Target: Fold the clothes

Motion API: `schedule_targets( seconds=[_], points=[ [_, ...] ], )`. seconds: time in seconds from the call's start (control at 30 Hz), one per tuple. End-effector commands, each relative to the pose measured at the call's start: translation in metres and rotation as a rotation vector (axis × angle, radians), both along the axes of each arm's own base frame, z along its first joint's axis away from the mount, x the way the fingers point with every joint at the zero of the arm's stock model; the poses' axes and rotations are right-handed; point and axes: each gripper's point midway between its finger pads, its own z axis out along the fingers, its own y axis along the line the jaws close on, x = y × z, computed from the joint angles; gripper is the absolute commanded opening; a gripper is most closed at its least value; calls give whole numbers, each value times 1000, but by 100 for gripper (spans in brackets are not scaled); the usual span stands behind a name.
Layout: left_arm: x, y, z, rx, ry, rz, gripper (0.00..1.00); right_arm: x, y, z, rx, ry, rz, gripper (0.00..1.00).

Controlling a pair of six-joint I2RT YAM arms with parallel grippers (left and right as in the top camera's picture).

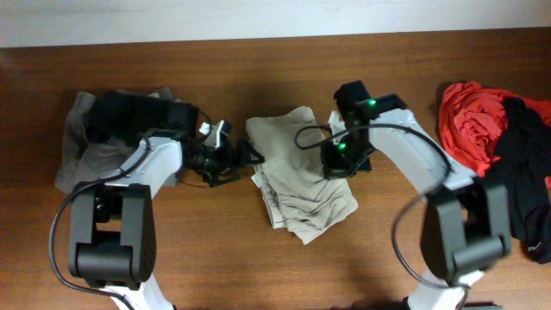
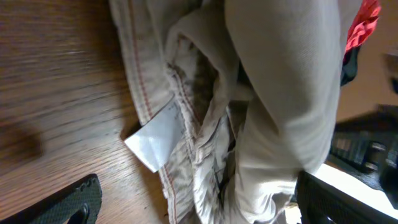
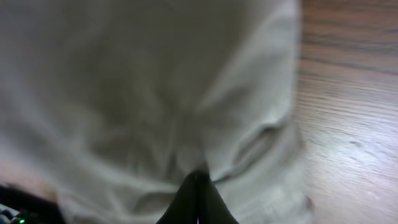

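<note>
The light beige khaki shorts lie crumpled and partly folded at the middle of the table. My left gripper is at their left edge. In the left wrist view its fingers are spread wide with the waistband folds and the small white label between them, not clamped. My right gripper is at the shorts' right edge. In the right wrist view its fingers are pressed together on a pinch of the beige fabric.
A grey garment lies bunched at the far left under the left arm. A red garment and a black one are heaped at the right edge. The wooden table is bare in front.
</note>
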Motion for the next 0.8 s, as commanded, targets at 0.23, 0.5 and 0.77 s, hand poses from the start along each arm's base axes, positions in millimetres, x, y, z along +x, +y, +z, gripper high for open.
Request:
schedule_targets(
  seconds=[0.23, 0.5, 0.77],
  points=[
    [6, -13, 5, 40, -59, 4, 99, -7, 16, -49, 66, 165, -55, 4],
    [-16, -14, -17, 67, 73, 68, 99, -3, 17, -52, 69, 153, -56, 4],
    [-30, -32, -38, -7, 93, 116, 99, -4, 17, -52, 68, 155, -56, 4]
  ],
)
